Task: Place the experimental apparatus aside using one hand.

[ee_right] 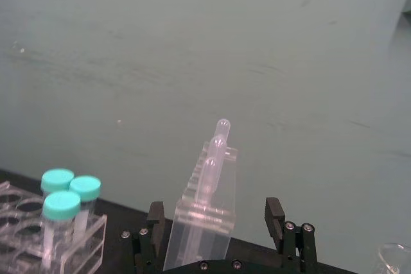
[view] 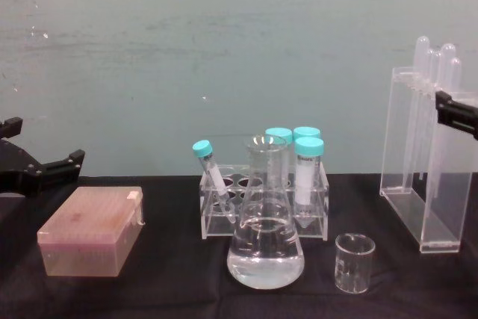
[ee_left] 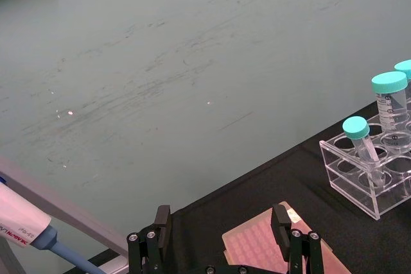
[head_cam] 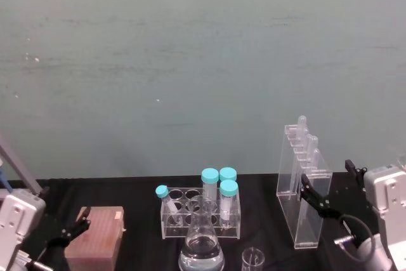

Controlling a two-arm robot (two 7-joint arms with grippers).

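Observation:
The clear acrylic rack of long glass pipettes [head_cam: 298, 182] stands upright at the right of the black mat [view: 418, 184]. My right gripper [ee_right: 215, 217] is open at the rack's upper part [ee_right: 204, 222], one black finger [ee_right: 154, 217] on each side and not touching it. From the chest, a finger [view: 457, 114] crosses the rack's right edge. The conical flask with clear liquid [view: 265, 240] stands front centre, the small beaker [view: 353, 261] to its right. My left gripper [ee_left: 221, 219] hangs open at the left.
A rack of teal-capped tubes [view: 261, 192] stands just behind the flask. A pink tip box [view: 93, 229] lies at the left, under my left gripper [view: 45, 166]. A pipettor [ee_left: 26, 230] leans at the far left. Behind the mat is a bare green wall.

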